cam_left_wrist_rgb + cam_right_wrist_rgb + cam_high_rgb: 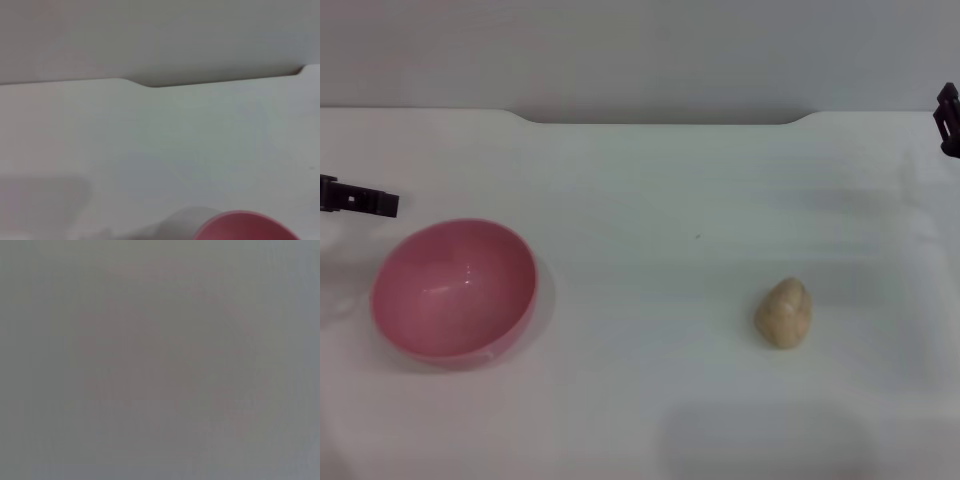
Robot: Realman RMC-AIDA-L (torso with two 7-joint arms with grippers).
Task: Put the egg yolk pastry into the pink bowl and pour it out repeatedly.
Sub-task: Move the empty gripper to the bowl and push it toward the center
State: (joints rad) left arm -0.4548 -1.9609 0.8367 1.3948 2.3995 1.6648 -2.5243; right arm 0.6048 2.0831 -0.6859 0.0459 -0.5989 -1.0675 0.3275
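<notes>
So, going from the robot's left across: the left gripper point(360, 200) is barely poking in at the left edge of the head view, just a dark bit hanging over the white table point(670, 200), up behind the bowl and not touching it. Honestly can't tell whether that claw is open or closed, since only a sliver of it shows.

Right near it sits the pink bowl point(454, 290), upright on the table, mouth up, nothing inside it, with a little shine on the inner wall. The left wrist view catches only a slice of that bowl's rim point(245, 226) at the picture's edge, plus a lot of bare table point(160, 145) and the notched far edge of it against the grey wall.

Moving on to the right half, the pastry point(784, 312) is lying on the table by itself, well apart from the bowl, a small tan egg-shaped lump with a creased surface. Nothing is touching it.

Way over at the right edge, the right gripper point(947, 118) is a dark scrap up near the far side of the table, well away from the pastry. Same deal there, can't tell if that claw is open or shut. The right wrist view is a flat grey blur with nothing to make out.
</notes>
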